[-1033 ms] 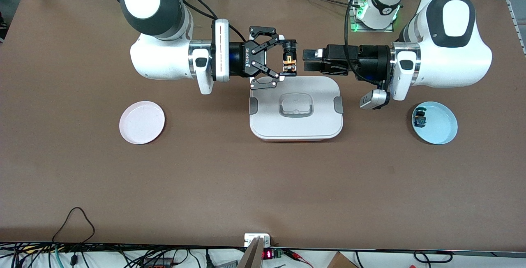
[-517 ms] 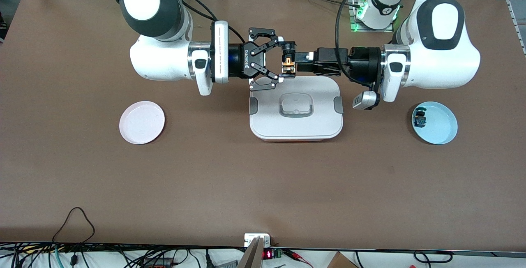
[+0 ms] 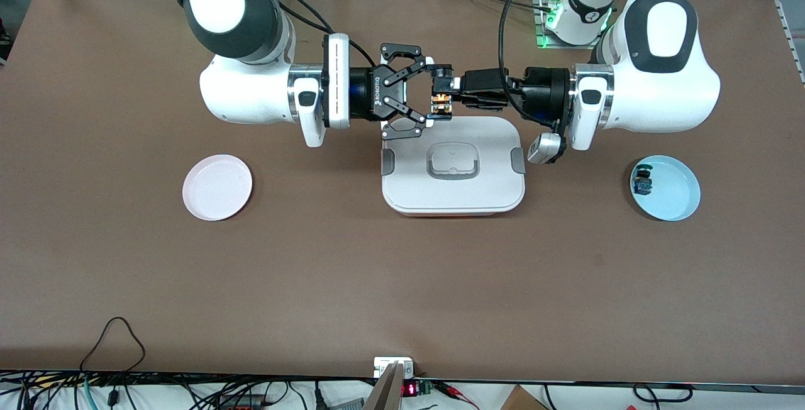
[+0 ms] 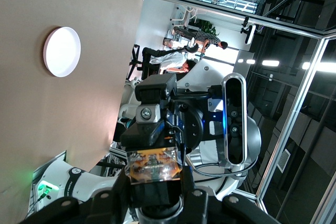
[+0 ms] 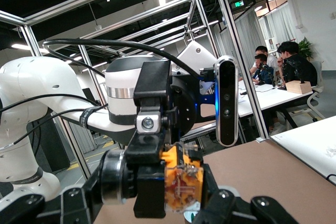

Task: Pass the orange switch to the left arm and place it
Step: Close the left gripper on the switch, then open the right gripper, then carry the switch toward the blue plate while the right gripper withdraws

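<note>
Front view, starting at the right arm's end of the table: a pink plate (image 3: 217, 187) lies on the brown table (image 3: 314, 271). My right gripper (image 3: 434, 92) is up in the air over the table, just past the edge of the box (image 3: 453, 168) that lies farthest from the front camera, and its fingers are clamped on the orange switch (image 3: 442, 97). My left gripper (image 3: 454, 90) meets it there, fingers drawn in on the same switch, so both my hands hold it at once. The white box sits lidded beneath and slightly nearer the front camera. Toward the left arm's end lies a blue plate (image 3: 676, 199) with a small blue-and-black switch (image 3: 642, 183) on it. In the right wrist view the switch's orange block (image 5: 181, 182) shows between my fingers.
</note>
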Controlling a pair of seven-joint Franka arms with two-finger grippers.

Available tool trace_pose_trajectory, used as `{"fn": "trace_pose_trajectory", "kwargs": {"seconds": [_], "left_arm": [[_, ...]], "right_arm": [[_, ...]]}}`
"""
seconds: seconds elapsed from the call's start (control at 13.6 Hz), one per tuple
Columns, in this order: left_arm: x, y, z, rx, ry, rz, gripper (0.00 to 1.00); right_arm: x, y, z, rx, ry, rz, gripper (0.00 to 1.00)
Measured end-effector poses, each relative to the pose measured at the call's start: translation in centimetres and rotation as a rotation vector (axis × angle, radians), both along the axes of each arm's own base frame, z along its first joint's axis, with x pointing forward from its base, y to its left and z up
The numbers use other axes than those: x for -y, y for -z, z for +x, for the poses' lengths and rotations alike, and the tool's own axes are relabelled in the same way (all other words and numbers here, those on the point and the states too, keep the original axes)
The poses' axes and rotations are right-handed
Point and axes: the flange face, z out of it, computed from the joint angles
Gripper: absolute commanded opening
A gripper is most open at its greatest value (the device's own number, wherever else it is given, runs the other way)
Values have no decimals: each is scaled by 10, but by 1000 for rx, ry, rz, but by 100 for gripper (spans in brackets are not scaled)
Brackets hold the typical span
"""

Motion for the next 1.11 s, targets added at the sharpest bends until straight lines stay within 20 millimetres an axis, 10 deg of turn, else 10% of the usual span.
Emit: {"fn": "trace_pose_trajectory", "kwargs": {"seconds": [0.07,0.15,0.74,1.11], "left_arm": [[0,0,0,0,0,0,14],[0,0,0,0,0,0,14],[-8,2,2,12,13,27,14],[-44,15,3,142,154,363,14]], "right_arm": [[0,0,0,0,0,0,37],[0,0,0,0,0,0,96],[8,10,4,-14,14,-13,100],[58,11,21,-8,56,-37,100]]}}
